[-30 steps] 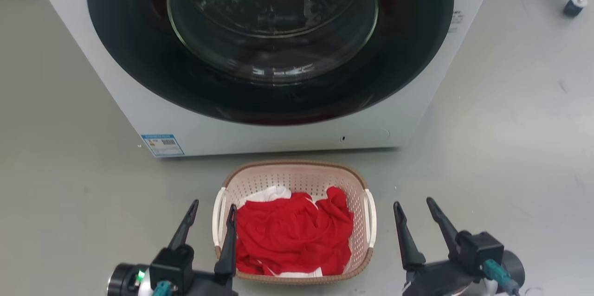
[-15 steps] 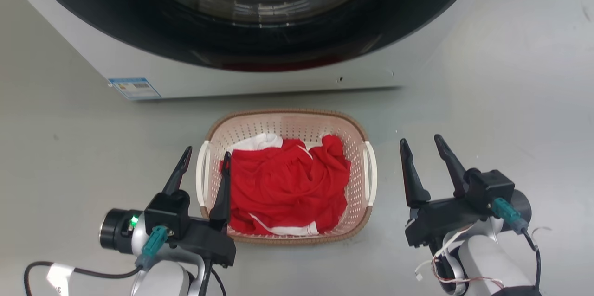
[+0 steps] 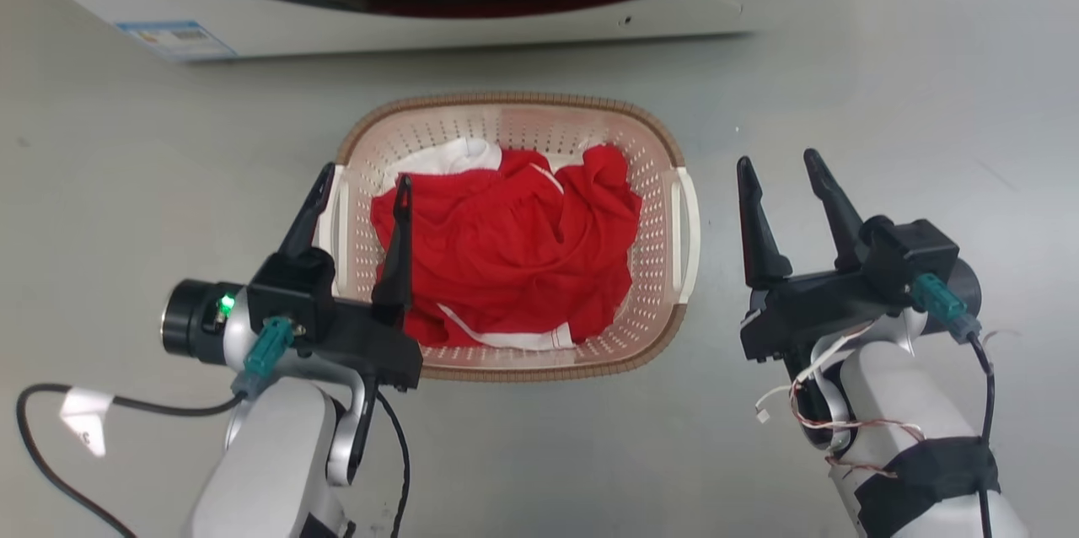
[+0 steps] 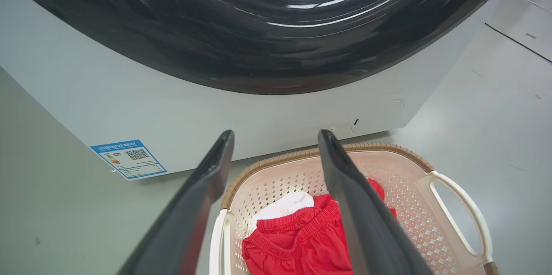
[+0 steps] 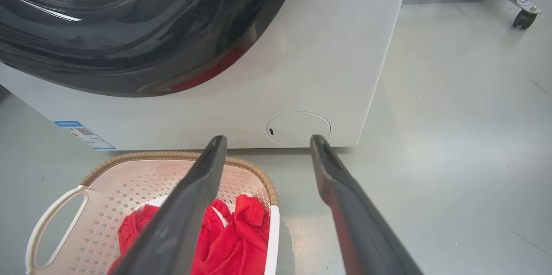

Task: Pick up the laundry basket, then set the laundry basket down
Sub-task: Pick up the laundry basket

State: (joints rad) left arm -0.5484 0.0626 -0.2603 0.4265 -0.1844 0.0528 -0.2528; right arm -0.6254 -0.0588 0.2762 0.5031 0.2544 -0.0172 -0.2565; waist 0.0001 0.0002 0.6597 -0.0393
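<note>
Two dark, tapering fingers on each arm stand spread in the head view, above an oval laundry basket (image 3: 506,98) of pale pink perforated plastic with a brown woven-look rim, which sits on the smooth grey floor (image 3: 885,57) just in front of a glossy white washer (image 3: 472,25). A crumpled red garment (image 3: 514,243) fills the basket, with a bit of white cloth (image 3: 455,154) at its far edge. The left gripper (image 3: 366,175) straddles the basket's left white handle, one finger outside the wall and one inside over the red fabric; whether either touches cannot be told. The right gripper (image 3: 777,157) hangs over bare floor beside the right handle, apart from it. Both pale forearms are cut off by the bottom edge. The left wrist view shows the left handle and wall between that gripper's parted fingers, and the washer's curved black door ring cropped at the top. In the right wrist view the near finger overlaps the basket's corner, the other lies over the floor, and a round hatch (image 5: 298,128) marks the washer's base.
</note>
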